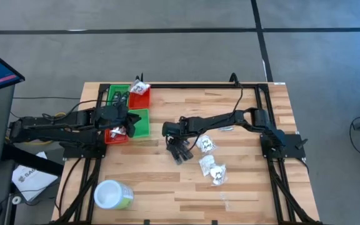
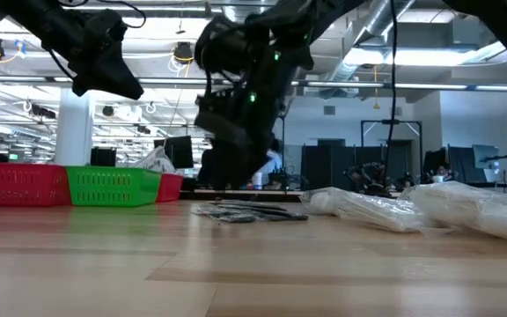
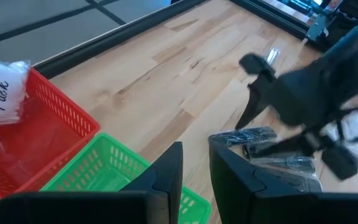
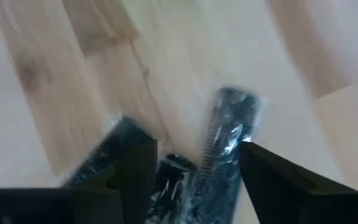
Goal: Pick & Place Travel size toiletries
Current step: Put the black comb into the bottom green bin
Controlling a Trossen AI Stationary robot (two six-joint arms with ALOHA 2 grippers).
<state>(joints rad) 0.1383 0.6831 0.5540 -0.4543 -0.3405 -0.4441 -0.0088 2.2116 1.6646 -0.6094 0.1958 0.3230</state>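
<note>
A small heap of dark, plastic-wrapped combs (image 1: 179, 150) lies flat on the wooden table near its middle, also seen in the low view (image 2: 249, 211). White crinkly packets (image 1: 206, 145) (image 1: 216, 172) lie to its right. My right gripper (image 1: 169, 132) hangs open just above the heap, pointing steeply down. In its wrist view, dark combs lie between its fingers (image 4: 135, 168) without touching them. My left gripper (image 3: 195, 174) waits over the green bin (image 1: 140, 122), its fingers a narrow gap apart with nothing between them.
Red and green bins (image 1: 139, 99) (image 1: 119, 94) stand at the far left; the red one holds a white packet (image 3: 2, 87). A white-lidded green tub (image 1: 112, 195) lies near the front left. A black frame (image 1: 199, 85) runs along the far edge.
</note>
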